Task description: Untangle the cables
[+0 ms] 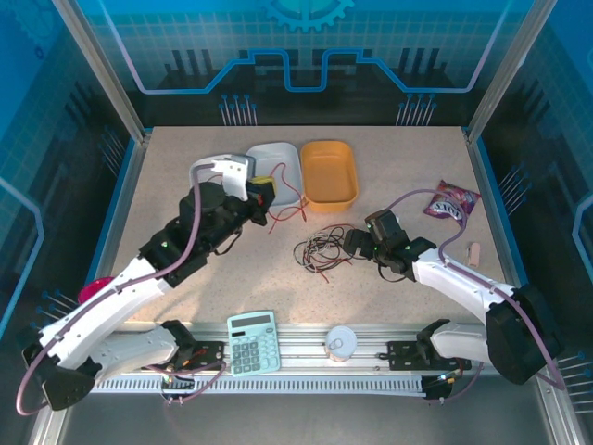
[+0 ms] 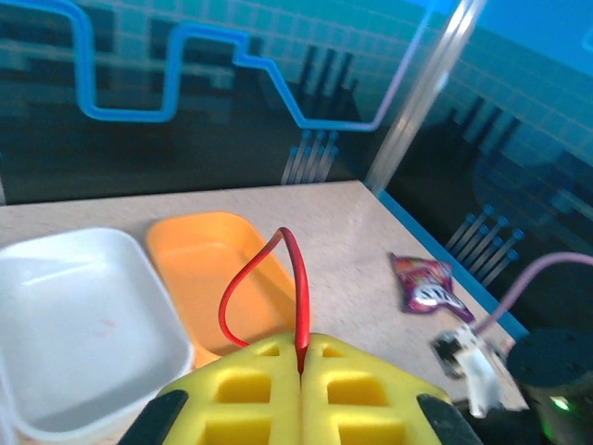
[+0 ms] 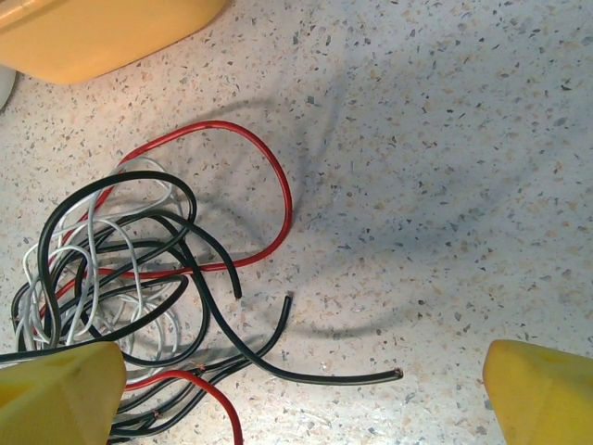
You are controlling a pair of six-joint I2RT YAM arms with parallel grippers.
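Right wrist view first: my right gripper is hanging low over the table with its yellow fingers spread wide apart and nothing between them. The cables are lying in a roundish heap with no clear long axis, bunched toward the finger at the picture's left edge and partly under it. One loose black end is trailing out across the gap, roughly along the line from finger to finger, so I judge I am needing a wrist turn or a sideways shift before closing.

From above, the right gripper is sitting just beside the heap, which lies toward my left arm. My left gripper is well apart from it, up by the white trays, so the right arm is the nearer one. Its fingers are pressed together on a red cable, which is arching up out of them.

Counting: three colours in the heap, two red runs showing, at least two black ends, and white loops I cannot separate. Three trays, two white and one orange.
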